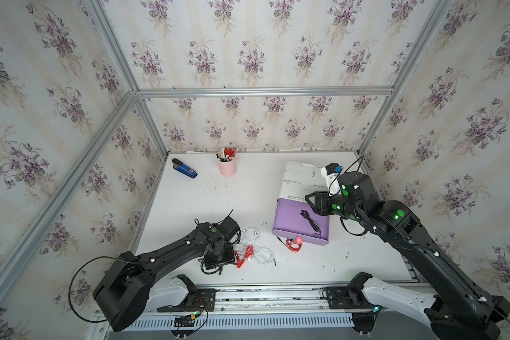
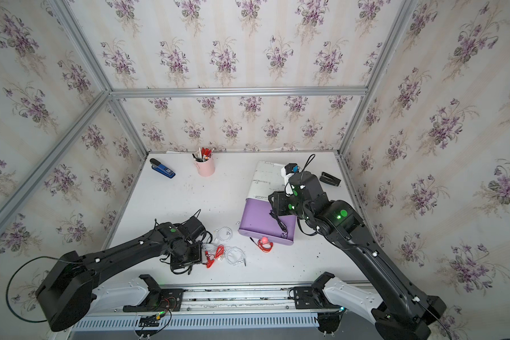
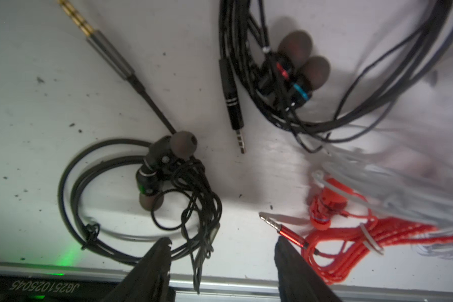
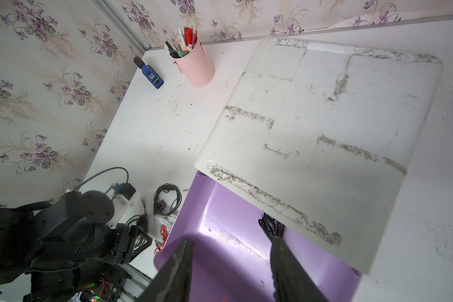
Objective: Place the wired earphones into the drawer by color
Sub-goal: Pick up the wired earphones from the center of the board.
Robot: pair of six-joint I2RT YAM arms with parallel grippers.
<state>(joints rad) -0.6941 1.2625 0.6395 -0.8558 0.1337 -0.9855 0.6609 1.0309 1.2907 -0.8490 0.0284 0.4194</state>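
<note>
Our left gripper (image 3: 222,240), the nearer arm, hangs with jaws apart and empty, black earphones (image 3: 152,177) just beside 1 finger and red earphones (image 3: 351,235) beside the other.

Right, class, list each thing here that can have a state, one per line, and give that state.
drawer: pulled open.
black earphones: one set lying inside the drawer, two on the table.
red earphones: on the table, outside the drawer front.
white earphones: coiled on the table.
left gripper: open, empty.
right gripper: open, above the drawer.
pen cup: upright.
stapler: closed, lying flat.
</note>
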